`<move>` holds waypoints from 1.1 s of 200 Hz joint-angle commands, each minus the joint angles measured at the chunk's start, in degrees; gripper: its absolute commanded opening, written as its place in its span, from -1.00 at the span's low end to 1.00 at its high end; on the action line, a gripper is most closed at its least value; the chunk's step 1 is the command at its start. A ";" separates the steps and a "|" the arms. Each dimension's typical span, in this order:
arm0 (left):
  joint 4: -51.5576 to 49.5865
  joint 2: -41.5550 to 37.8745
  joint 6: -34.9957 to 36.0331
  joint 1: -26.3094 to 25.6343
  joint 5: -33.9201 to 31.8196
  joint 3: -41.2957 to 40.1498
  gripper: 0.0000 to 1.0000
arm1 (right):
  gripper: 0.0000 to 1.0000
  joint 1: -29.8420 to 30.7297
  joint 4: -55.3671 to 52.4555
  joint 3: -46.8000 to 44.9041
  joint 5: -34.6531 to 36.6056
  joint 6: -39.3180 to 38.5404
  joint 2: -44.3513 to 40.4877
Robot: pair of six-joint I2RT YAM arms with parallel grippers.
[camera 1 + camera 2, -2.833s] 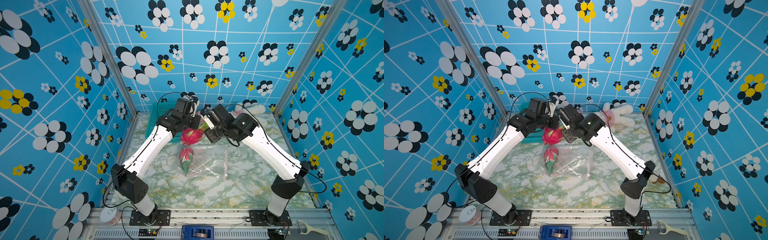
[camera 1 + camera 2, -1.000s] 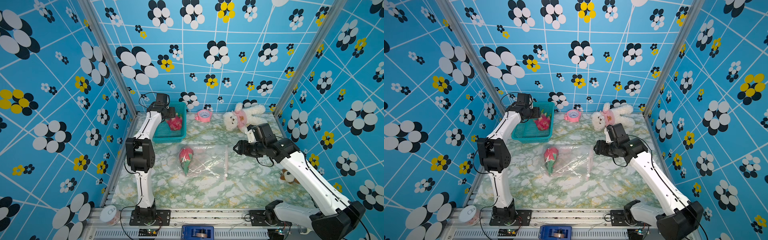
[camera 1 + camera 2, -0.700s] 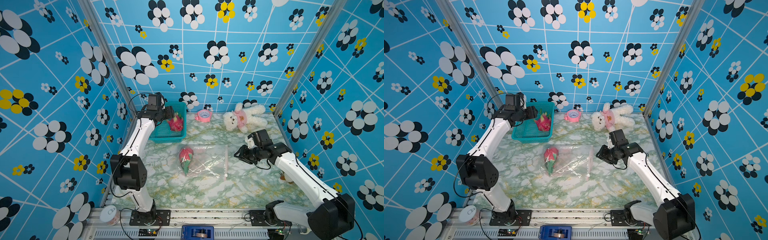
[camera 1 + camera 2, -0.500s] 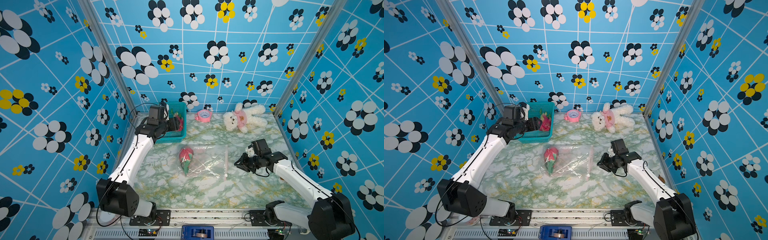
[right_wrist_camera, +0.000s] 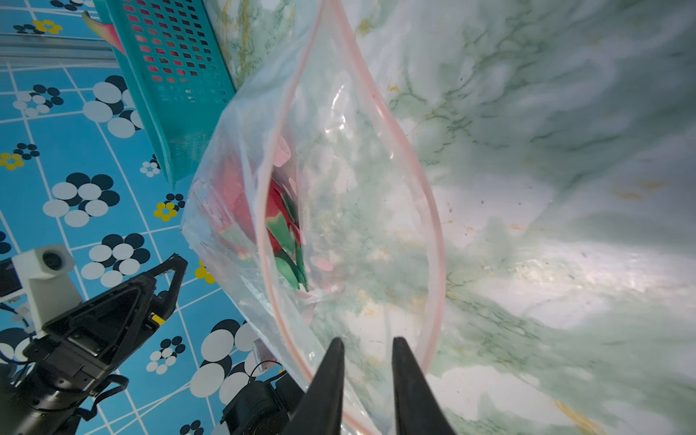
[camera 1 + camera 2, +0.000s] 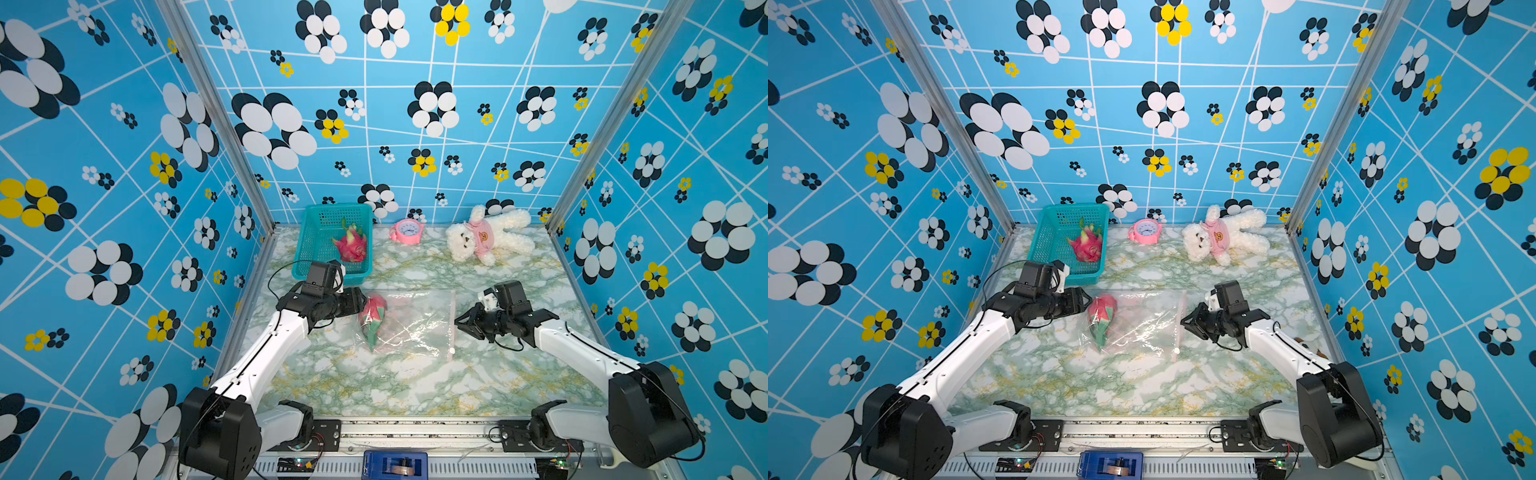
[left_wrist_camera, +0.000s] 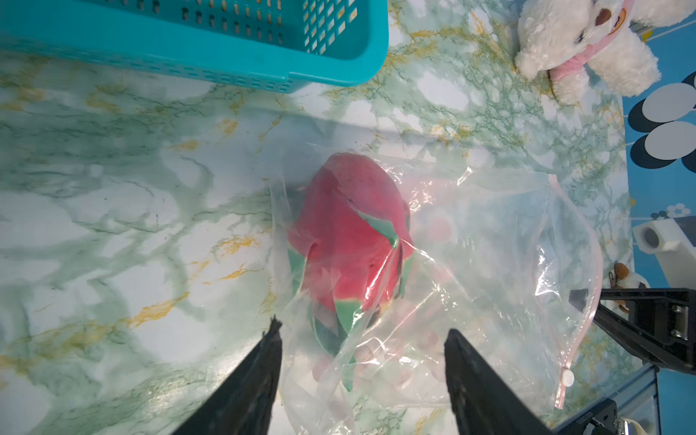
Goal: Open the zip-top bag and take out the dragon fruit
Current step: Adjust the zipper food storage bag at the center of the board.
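The zip-top bag (image 6: 415, 328) (image 6: 1142, 328) lies flat mid-table, its pink zip strip (image 6: 452, 320) (image 7: 597, 248) on the right. A red-and-green dragon fruit (image 6: 374, 316) (image 7: 350, 233) (image 5: 278, 222) sits inside at the bag's left end. My left gripper (image 6: 360, 306) (image 7: 361, 335) is open, its fingers above that closed end, just short of the fruit. My right gripper (image 6: 457, 323) (image 5: 367, 346) is at the gaping bag mouth, jaws only narrowly apart, with nothing visibly pinched.
A teal basket (image 6: 316, 241) (image 7: 188, 49) at the back left holds another dragon fruit (image 6: 351, 245). A pink clock (image 6: 408, 230) and a white teddy bear (image 6: 486, 237) lie along the back wall. Blue patterned walls enclose three sides.
The left gripper came forward from the basket to the bag's left end, leaving a dragon fruit in the basket. The right gripper dropped to the zip strip and narrowed its jaws.
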 commanded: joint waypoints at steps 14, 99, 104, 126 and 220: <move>4.19 -2.81 -3.00 1.49 4.13 -4.06 0.42 | -0.47 2.63 7.28 -1.07 -1.26 2.33 3.68; 7.91 -0.94 -5.54 4.34 8.08 -9.96 0.41 | -0.35 6.52 18.55 -3.12 -3.98 5.19 7.49; 8.13 -0.96 -5.60 4.43 8.30 -10.16 0.38 | -0.34 6.70 18.89 -3.31 -4.09 5.26 7.40; 8.38 -0.73 -5.48 4.59 8.84 -11.11 0.33 | -0.30 6.96 19.96 -3.89 -4.32 5.47 7.33; 8.41 -1.50 -4.12 5.99 7.78 -14.85 -0.01 | -0.03 11.49 26.38 -1.38 -7.18 7.85 12.14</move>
